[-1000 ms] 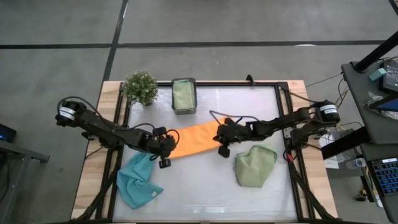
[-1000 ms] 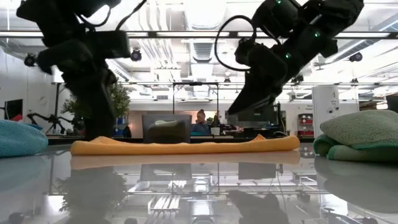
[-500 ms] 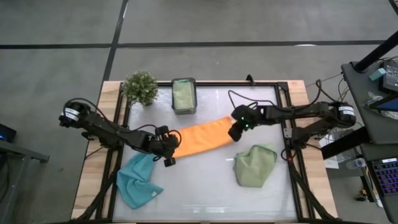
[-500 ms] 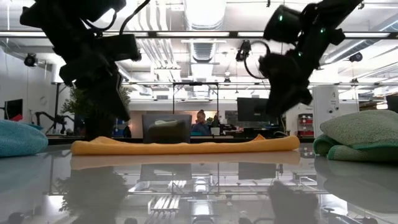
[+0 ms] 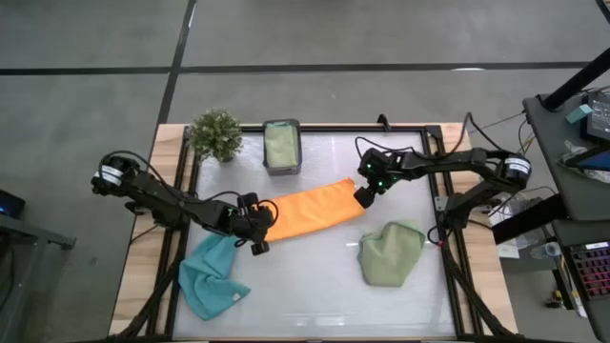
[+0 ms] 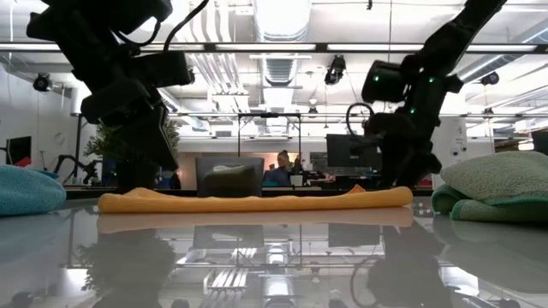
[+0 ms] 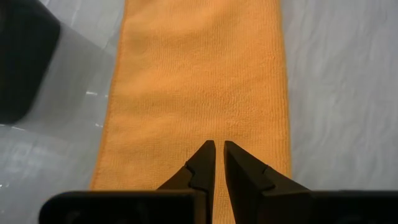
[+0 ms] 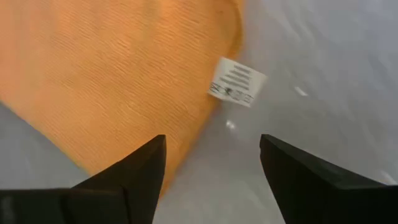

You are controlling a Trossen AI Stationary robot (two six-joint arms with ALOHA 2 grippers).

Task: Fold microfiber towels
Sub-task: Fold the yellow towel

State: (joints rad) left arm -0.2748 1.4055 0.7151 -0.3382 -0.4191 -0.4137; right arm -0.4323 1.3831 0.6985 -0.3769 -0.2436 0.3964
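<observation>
Surface: glossy white surface in a black frame.
Orange towel: long folded orange microfiber towel lying flat mid-surface.
Left hand: clenched, fingers nearly touching, over the towel's left end.
Right hand: released, spread wide above the right end with its white label.

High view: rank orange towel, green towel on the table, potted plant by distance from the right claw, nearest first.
From the right claw:
1. Orange towel: its end is right at the claw, at table centre.
2. Green towel: crumpled on the table's right part, on the near side of the claw.
3. Potted plant: far left corner.
</observation>
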